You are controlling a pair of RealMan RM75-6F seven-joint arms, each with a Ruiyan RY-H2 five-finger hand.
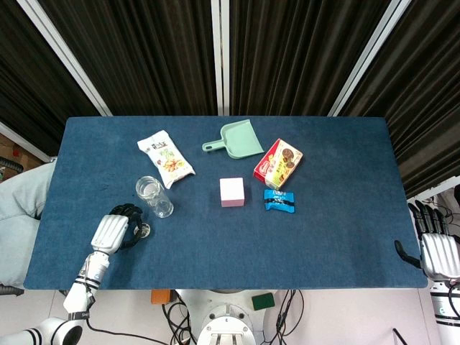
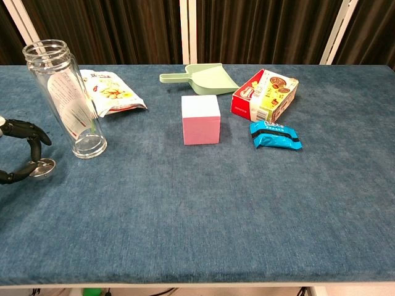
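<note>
Resting near the table's [image 1: 338, 237] front left corner, the left hand [image 1: 115, 230] pinched a small round lid [image 2: 43, 166] between thumb and finger, just beside the clear bottle [image 2: 66, 98] that stood upright and uncapped. Behind the bottle lay a snack bag [image 1: 167, 158]. A pink box [image 2: 201, 119] sat mid-table, with a green dustpan [image 1: 235, 139] beyond it, a red biscuit box [image 2: 265, 94] to its right and a blue packet [image 2: 276, 135] nearby. The right hand [image 1: 438, 251] hung off the table's right edge, holding nothing, fingers apart.
</note>
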